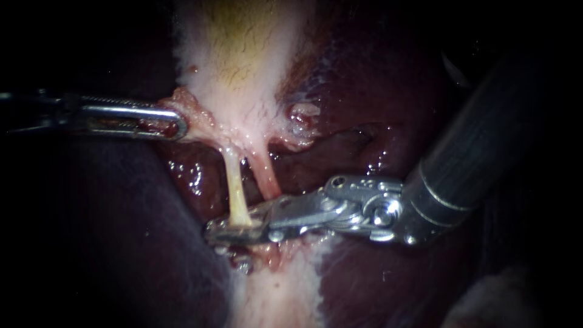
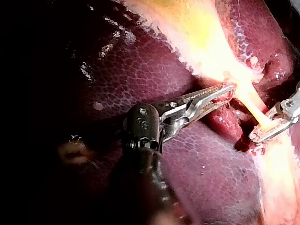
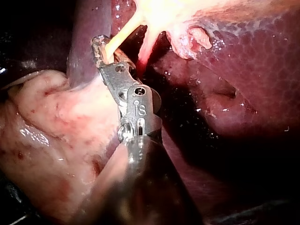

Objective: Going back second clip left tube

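One tube [image 1: 237, 189] (between right instrument [image 1: 234, 233] jaws)

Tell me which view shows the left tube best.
Endoscope view: the left tube shows full length, from the gallbladder down to the right instrument. The left wrist view shows it brightly lit, ahead of the left instrument. The right wrist view shows it between the right instrument's jaws.

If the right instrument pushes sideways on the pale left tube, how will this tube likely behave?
The left tube looks thin and stretched taut below the gallbladder, so it would probably bend and spring back rather than resist. Its surface glistens, so it is likely slippery. Being so slender, it may tear if the right instrument pulls hard.
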Action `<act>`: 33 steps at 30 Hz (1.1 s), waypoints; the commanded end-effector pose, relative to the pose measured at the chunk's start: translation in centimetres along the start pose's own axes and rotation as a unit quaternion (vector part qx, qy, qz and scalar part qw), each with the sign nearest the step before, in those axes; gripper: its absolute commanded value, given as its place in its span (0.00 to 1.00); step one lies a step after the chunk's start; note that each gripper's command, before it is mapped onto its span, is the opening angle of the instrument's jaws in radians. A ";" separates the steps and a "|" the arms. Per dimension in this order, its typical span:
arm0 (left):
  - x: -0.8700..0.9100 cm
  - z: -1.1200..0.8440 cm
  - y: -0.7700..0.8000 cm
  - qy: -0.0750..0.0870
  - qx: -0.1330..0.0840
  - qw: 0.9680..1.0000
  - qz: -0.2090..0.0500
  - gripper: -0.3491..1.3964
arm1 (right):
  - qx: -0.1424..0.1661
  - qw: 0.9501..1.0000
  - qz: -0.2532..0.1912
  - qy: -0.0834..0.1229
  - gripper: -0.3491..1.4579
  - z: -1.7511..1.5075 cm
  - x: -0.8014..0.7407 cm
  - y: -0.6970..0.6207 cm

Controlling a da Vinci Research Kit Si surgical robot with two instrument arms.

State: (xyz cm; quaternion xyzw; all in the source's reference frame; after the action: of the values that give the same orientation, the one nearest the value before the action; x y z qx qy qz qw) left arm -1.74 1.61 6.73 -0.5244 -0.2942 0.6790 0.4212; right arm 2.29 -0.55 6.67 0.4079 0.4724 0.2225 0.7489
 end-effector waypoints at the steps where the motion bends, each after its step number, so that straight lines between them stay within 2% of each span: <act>1: 0.00 0.00 0.00 0.000 0.000 1.000 0.000 0.00 | 0.000 1.000 0.000 0.000 0.00 0.00 -0.01 0.00; 3: 0.00 0.00 0.00 0.000 0.000 1.000 0.000 0.00 | 0.000 1.000 -0.001 0.000 0.04 0.01 -0.01 0.00; 7: 0.00 0.00 0.00 0.000 0.000 1.000 0.000 0.00 | 0.003 1.000 -0.008 0.007 0.36 0.09 -0.04 0.02; 9: 0.00 0.00 0.00 0.000 0.000 1.000 0.000 0.00 | 0.003 1.000 -0.012 0.007 0.43 0.16 -0.03 0.04; 12: 0.00 0.00 -0.01 0.000 0.000 1.000 0.000 0.00 | -0.008 1.000 -0.022 0.014 0.46 0.24 -0.06 0.06; 17: 0.00 0.00 -0.01 0.000 0.000 1.000 0.000 0.00 | -0.013 0.999 -0.047 0.015 0.47 0.27 -0.10 0.10; 24: -0.01 0.00 -0.01 0.000 0.000 1.000 0.000 0.00 | -0.070 0.990 -0.115 0.036 0.47 0.20 -0.11 0.23; 29: -0.01 0.00 -0.01 0.000 0.000 1.000 0.000 0.00 | -0.082 0.987 -0.130 0.038 0.47 0.12 -0.14 0.29; 33: -0.02 0.00 0.00 0.000 0.000 1.000 0.000 0.00 | -0.084 0.986 -0.142 0.038 0.47 0.06 -0.17 0.28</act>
State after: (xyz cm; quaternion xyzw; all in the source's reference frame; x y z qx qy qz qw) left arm -1.74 1.60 6.75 -0.5245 -0.2939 0.6792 0.4210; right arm 2.27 -0.54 7.01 0.2614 0.5336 0.1665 0.7869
